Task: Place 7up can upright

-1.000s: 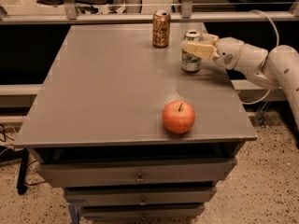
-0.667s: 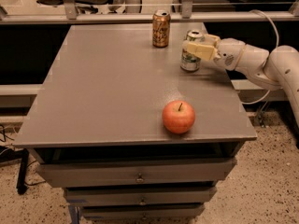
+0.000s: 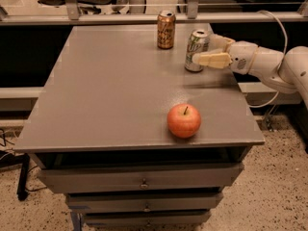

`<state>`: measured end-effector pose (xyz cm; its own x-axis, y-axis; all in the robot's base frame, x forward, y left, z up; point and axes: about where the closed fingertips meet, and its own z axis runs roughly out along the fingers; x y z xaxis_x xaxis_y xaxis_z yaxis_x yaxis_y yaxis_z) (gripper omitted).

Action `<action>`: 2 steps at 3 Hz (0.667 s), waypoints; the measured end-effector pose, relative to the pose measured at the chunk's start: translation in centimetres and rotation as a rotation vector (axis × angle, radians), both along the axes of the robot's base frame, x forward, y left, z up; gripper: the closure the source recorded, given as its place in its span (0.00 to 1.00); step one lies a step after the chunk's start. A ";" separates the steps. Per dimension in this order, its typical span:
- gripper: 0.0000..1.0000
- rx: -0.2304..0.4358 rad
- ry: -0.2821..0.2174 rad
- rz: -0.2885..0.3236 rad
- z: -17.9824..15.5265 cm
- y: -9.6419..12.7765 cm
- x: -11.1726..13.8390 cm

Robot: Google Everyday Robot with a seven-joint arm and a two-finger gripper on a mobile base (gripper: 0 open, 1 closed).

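The 7up can (image 3: 197,43), silvery-white with green markings and a silver top, stands upright on the grey table (image 3: 115,90) near its far right edge. My gripper (image 3: 206,51) reaches in from the right at the can's height. Its cream fingers straddle the can: the near finger (image 3: 211,59) crosses the can's lower front and the far finger (image 3: 220,41) lies behind its right side. The jaws look spread about the can rather than squeezing it.
A copper-brown can (image 3: 166,29) stands upright just left of the 7up can at the table's back. A red apple (image 3: 184,120) sits near the front right edge. Drawers lie below the tabletop. A cable hangs behind my arm (image 3: 274,64).
The near finger has shifted lower and toward the camera, baring more of the can's side. The can stays upright in the same spot. The apple and brown can have not moved.
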<state>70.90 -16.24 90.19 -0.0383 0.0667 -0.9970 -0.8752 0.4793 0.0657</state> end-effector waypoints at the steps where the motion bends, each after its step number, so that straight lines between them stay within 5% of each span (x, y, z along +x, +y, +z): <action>1: 0.00 -0.036 -0.007 0.001 -0.1 -0.8 -0.6; 2: 0.00 -0.112 -0.093 -0.071 1.8 -4.7 -3.2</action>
